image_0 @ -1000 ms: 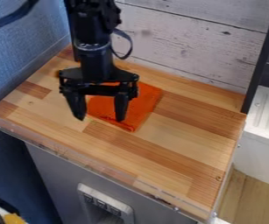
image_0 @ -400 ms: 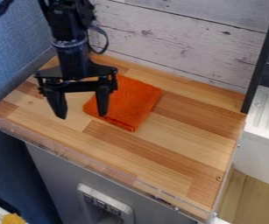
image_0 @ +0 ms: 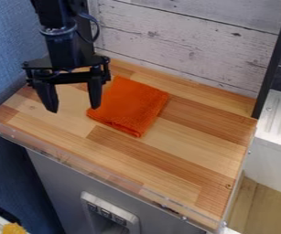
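Observation:
The black gripper (image_0: 74,109) hangs over the left part of the wooden counter (image_0: 185,151), its two fingers spread wide with nothing between them. Just right of its right finger lies a folded orange cloth (image_0: 130,106), flat on the counter left of the middle. In the view that finger's tip overlaps the cloth's left edge; whether they touch, I cannot tell.
A whitewashed plank wall (image_0: 185,43) stands behind the counter, with a dark post (image_0: 274,59) at its right end. A blue wall (image_0: 14,50) borders the left. A clear strip (image_0: 94,170) runs along the front edge.
The gripper has moved left and slightly toward the back, from over the cloth to beside it. More of the cloth shows, and it lies where it was.

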You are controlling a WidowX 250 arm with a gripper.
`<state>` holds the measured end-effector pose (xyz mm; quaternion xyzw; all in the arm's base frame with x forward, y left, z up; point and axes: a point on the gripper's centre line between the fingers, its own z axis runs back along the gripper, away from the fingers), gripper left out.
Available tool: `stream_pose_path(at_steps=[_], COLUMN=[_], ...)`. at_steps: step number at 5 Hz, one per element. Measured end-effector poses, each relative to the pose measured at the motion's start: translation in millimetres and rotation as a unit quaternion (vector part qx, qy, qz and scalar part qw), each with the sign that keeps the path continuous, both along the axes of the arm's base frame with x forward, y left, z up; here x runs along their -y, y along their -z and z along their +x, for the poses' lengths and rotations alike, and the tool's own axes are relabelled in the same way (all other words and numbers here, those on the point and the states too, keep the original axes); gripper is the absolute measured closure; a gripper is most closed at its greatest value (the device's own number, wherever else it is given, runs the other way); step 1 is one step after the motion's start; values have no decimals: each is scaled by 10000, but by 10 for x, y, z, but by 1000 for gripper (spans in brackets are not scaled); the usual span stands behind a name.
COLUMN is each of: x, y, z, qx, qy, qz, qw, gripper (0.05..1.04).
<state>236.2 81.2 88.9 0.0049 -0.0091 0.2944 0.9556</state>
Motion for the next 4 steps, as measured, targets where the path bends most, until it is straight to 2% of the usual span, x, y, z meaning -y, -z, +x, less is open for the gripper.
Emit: stream_pose_path(at_steps=[4], x=[-59], y=[92], z=[-4], qx=[-123], qy=[-88], qz=[6], qw=[9999], gripper=[88])
